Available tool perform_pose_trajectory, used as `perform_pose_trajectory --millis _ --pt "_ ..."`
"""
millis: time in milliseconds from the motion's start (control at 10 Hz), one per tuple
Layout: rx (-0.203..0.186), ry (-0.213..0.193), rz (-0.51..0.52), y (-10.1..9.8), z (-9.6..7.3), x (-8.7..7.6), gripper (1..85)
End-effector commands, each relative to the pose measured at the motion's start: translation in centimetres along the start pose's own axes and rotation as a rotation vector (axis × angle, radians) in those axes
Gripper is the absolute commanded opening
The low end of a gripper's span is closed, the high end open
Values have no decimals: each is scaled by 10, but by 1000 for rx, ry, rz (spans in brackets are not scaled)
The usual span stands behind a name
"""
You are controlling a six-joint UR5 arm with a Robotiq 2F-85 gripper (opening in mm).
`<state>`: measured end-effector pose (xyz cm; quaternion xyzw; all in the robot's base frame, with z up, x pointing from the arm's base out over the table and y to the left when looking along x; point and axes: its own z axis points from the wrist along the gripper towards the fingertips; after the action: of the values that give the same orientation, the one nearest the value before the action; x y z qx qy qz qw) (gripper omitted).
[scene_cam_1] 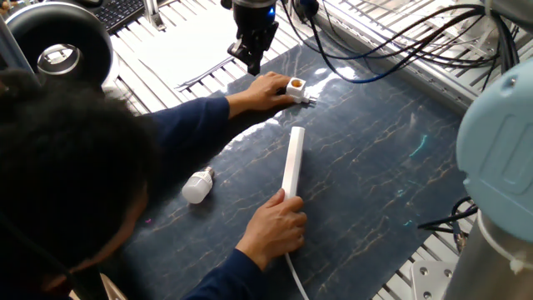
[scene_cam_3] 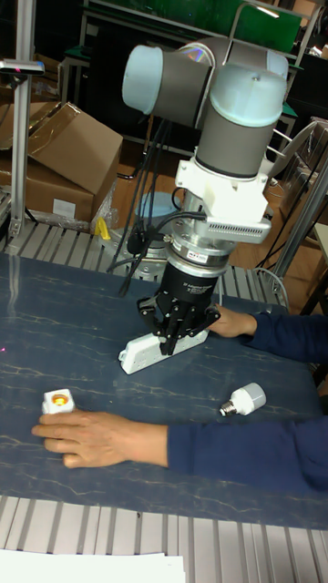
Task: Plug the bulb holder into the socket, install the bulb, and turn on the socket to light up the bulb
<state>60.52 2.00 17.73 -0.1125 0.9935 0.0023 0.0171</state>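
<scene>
On the dark mat (scene_cam_1: 391, 175) — bulb holder (scene_cam_1: 295, 86) under a person's hand (scene_cam_1: 268, 88), gripper (scene_cam_1: 252, 57) above, its opening unclear.

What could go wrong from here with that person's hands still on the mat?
The end effector hangs just behind the hand placing the bulb holder; a descent now could strike the fingers. Another hand grips the socket. The bulb lies loose on its side and might roll.
</scene>
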Motion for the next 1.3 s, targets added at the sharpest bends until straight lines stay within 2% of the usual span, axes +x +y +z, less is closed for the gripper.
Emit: perform_pose_trajectory --millis 0,100,300,400,500,600,700,800,900,1000,1200 --pt "-5 -7 -5 -11 -4 -7 13" --pt "12 3 -4 -24 -8 -8 13" --pt "11 49 -18 -46 -15 -2 127" --pt "4 95 -98 -63 -18 9 317" --pt "5 77 -112 -75 -15 5 393" --pt "2 45 -116 -84 -12 -3 393" --pt "10 38 -124 -96 -12 -5 413" --pt "0 32 -145 -106 -13 -6 480" --pt "-18 19 -166 -110 -9 -7 527" --pt "-21 -2 -183 -116 -3 -11 533" --pt "-53 -24 -200 -116 8 -18 567"
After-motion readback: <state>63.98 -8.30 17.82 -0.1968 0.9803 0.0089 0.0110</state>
